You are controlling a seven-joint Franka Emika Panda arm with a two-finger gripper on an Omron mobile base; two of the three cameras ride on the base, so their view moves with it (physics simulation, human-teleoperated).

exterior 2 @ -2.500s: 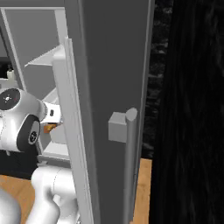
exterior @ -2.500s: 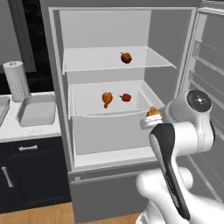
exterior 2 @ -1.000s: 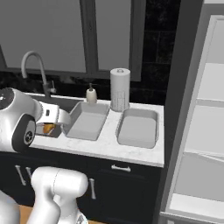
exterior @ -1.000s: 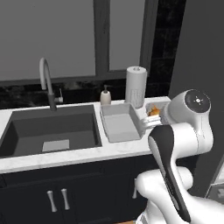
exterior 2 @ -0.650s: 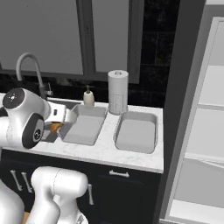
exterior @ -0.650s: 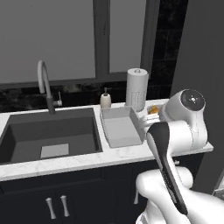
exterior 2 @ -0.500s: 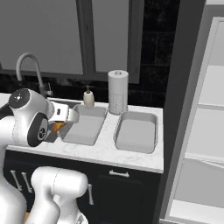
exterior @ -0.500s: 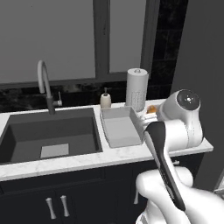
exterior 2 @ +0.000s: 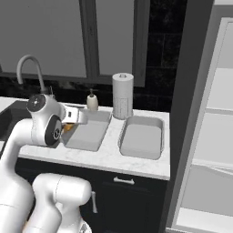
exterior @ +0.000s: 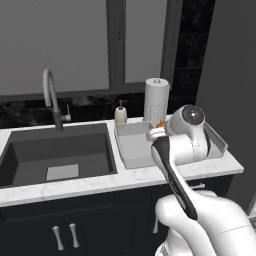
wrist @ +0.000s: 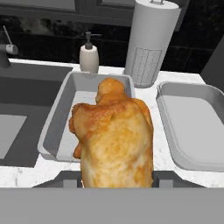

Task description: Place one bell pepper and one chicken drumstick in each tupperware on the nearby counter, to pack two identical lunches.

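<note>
From my right base view, the counter (exterior 2: 109,160) carries two tupperware trays side by side: the left tray (exterior 2: 89,132) at 9 o'clock of the right tray (exterior 2: 141,136). The paper towel roll (exterior 2: 122,95) stands at 12 o'clock between them, the soap dispenser (exterior 2: 92,101) beside it at 9 o'clock. The sink (exterior: 55,156) lies left of both trays.

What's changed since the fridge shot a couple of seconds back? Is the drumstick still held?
The base has driven from the open fridge to the counter, so both base views shifted. The gripper still holds the chicken drumstick, now carried over the left tupperware. Both tupperwares remain empty; the right tupperware is untouched.
</note>
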